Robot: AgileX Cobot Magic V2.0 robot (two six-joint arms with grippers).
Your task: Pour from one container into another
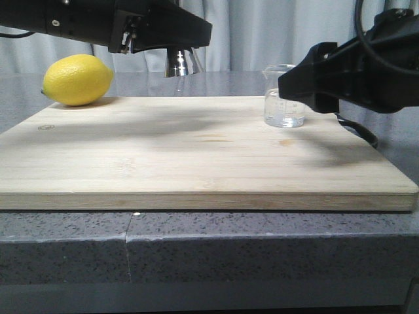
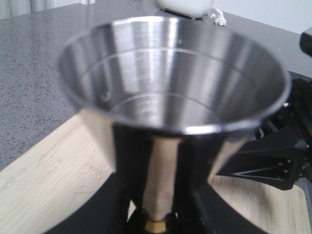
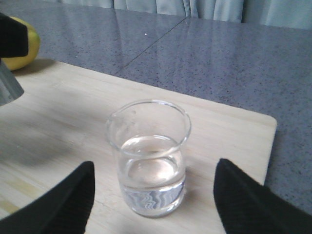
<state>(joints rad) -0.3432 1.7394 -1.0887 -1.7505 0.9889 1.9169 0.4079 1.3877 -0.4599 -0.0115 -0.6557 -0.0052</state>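
The steel jigger (image 1: 180,63) hangs in the air above the back of the wooden board (image 1: 196,157). My left gripper (image 1: 186,36) is shut on it. In the left wrist view the jigger's open cup (image 2: 170,87) fills the frame, and my left gripper (image 2: 156,217) clamps its narrow waist at the gold band. The glass beaker (image 1: 284,98) stands upright on the board's back right part, a little over half full of clear liquid. My right gripper (image 3: 153,207) is open, one finger on each side of the beaker (image 3: 148,156), neither touching it.
A yellow lemon (image 1: 77,80) lies at the board's back left corner. The board rests on a grey speckled counter (image 1: 262,242). A black cable (image 1: 360,131) trails off the board's right edge. Pale curtains hang behind.
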